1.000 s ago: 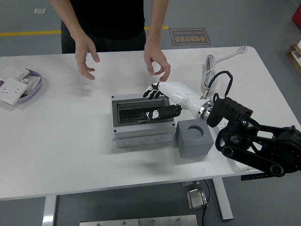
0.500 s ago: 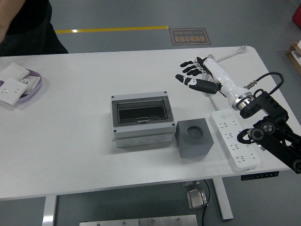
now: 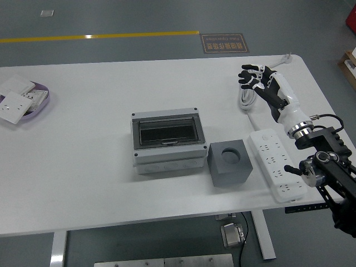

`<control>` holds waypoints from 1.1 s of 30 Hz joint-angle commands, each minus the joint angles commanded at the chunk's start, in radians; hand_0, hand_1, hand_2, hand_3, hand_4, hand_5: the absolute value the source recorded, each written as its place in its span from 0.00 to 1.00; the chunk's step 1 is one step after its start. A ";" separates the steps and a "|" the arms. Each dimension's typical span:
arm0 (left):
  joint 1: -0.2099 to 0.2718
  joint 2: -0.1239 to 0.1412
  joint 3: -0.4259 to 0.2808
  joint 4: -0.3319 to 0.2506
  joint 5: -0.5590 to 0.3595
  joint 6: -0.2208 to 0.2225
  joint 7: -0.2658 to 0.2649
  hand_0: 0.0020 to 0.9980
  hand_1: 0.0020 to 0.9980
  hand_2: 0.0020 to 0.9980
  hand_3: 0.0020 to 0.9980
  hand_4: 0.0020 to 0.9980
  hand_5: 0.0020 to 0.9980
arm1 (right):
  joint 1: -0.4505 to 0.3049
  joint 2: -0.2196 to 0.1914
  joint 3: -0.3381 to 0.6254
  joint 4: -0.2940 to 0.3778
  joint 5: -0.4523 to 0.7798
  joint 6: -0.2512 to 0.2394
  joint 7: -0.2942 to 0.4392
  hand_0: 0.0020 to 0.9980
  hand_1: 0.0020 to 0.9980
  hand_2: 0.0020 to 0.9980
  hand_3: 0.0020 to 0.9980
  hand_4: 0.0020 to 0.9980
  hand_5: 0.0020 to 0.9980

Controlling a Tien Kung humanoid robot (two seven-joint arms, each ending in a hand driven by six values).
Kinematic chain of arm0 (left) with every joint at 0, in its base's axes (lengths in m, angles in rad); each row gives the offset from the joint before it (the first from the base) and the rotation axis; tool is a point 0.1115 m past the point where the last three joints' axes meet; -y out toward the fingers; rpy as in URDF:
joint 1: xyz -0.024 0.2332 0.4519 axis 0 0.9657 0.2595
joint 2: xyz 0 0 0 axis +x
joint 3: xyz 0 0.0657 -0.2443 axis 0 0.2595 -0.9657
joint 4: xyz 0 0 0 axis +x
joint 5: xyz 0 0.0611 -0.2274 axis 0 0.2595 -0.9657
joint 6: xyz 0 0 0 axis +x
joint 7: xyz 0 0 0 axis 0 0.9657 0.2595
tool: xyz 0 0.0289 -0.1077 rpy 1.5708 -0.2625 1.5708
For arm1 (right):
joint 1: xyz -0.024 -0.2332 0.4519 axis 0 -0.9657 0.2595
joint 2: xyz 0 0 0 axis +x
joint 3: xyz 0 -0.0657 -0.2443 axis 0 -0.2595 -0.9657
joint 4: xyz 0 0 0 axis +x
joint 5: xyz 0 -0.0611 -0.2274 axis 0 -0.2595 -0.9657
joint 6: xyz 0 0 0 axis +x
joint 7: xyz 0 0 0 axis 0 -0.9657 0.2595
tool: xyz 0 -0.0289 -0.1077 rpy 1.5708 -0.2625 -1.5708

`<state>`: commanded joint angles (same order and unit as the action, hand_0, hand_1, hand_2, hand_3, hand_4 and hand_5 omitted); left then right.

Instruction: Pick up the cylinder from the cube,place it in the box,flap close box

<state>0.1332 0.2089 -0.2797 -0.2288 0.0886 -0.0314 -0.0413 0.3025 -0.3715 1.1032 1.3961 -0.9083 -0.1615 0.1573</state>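
A big white table (image 3: 83, 183) stands on a gray floor with a yellow line. In the middle sits the gray box (image 3: 168, 141), its dark see-through flap shut. Touching its right side is the gray cube (image 3: 230, 163) with a round, empty hole; no cylinder shows. A white power strip (image 3: 276, 164) lies near the right edge. The right hand (image 3: 258, 79) hangs near the far right corner, fingers loose, holding nothing.

Legible text: none confirmed.
Floor sign (image 3: 224, 43), upper centre-right of frame: lettering present, too small to read. No readable marks elsewhere on table items.
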 joint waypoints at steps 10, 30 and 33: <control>0.003 0.000 0.022 0.002 -0.020 -0.001 -0.001 0.63 0.65 0.63 0.67 0.72 0.25 | 0.081 0.036 -0.048 -0.064 0.037 -0.014 0.004 0.63 0.48 0.47 0.57 0.88 0.24; -0.002 0.004 0.083 0.014 -0.085 -0.009 -0.012 0.63 0.65 0.63 0.67 0.72 0.25 | 0.313 0.170 -0.104 -0.375 -0.005 -0.030 0.025 0.60 0.47 0.44 0.48 0.81 0.19; -0.004 0.004 0.086 0.014 -0.086 -0.009 -0.013 0.63 0.65 0.63 0.67 0.72 0.25 | 0.339 0.191 -0.106 -0.415 -0.009 -0.033 0.031 0.60 0.47 0.44 0.48 0.81 0.19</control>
<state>0.1290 0.2129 -0.1940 -0.2148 0.0022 -0.0402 -0.0543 0.6412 -0.1806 0.9970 0.9813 -0.9177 -0.1945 0.1888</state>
